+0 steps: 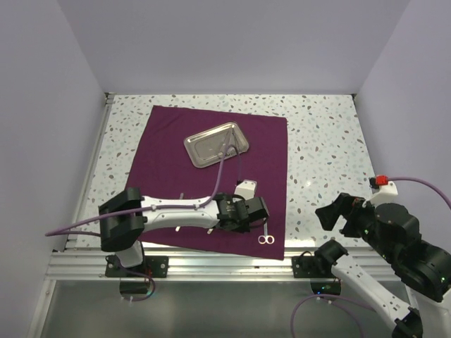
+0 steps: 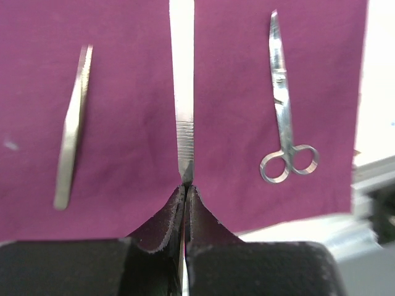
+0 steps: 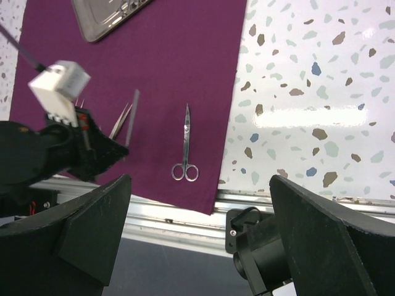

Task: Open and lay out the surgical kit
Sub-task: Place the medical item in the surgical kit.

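The dark purple cloth wrap [image 1: 211,176] lies spread flat on the table. The steel tray [image 1: 217,144] sits on its far half. My left gripper [image 1: 257,210] is low over the cloth's near edge, shut on slim silver tweezers [image 2: 184,123] that point away from the fingertips [image 2: 186,187]. A second pair of tweezers [image 2: 73,129] lies on the cloth to the left, the ring-handled scissors [image 2: 285,123] to the right. The scissors also show in the right wrist view [image 3: 186,148]. My right gripper [image 3: 200,234] is open and empty, off the cloth at the near right.
The speckled table [image 1: 324,155] shows to the right of the cloth. A metal rail [image 1: 211,264] runs along the near edge. Grey walls close in the left, back and right sides. The left arm [image 1: 176,211] lies across the cloth's near part.
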